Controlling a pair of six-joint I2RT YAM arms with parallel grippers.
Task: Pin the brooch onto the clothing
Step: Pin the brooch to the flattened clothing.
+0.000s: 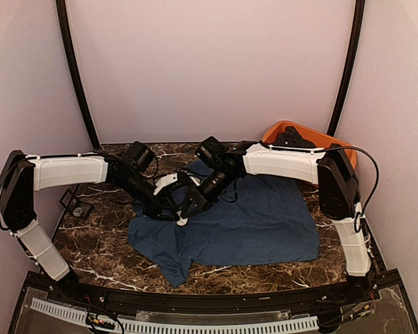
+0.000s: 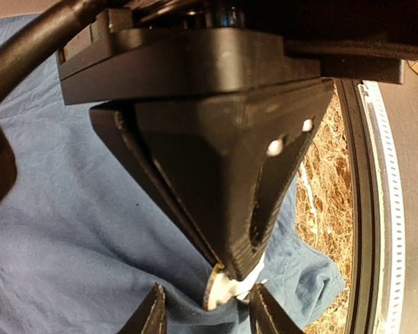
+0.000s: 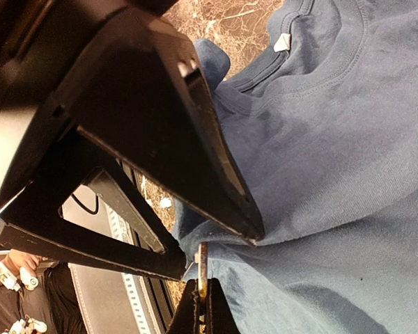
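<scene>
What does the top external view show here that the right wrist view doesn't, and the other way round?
Only the top external view: the orange tub at the back right, and the left arm and right arm meeting over the navy T-shirt. Only the right wrist view: the white tag at the shirt's neckline. Both: the navy T-shirt lying on the dark marble table.
</scene>
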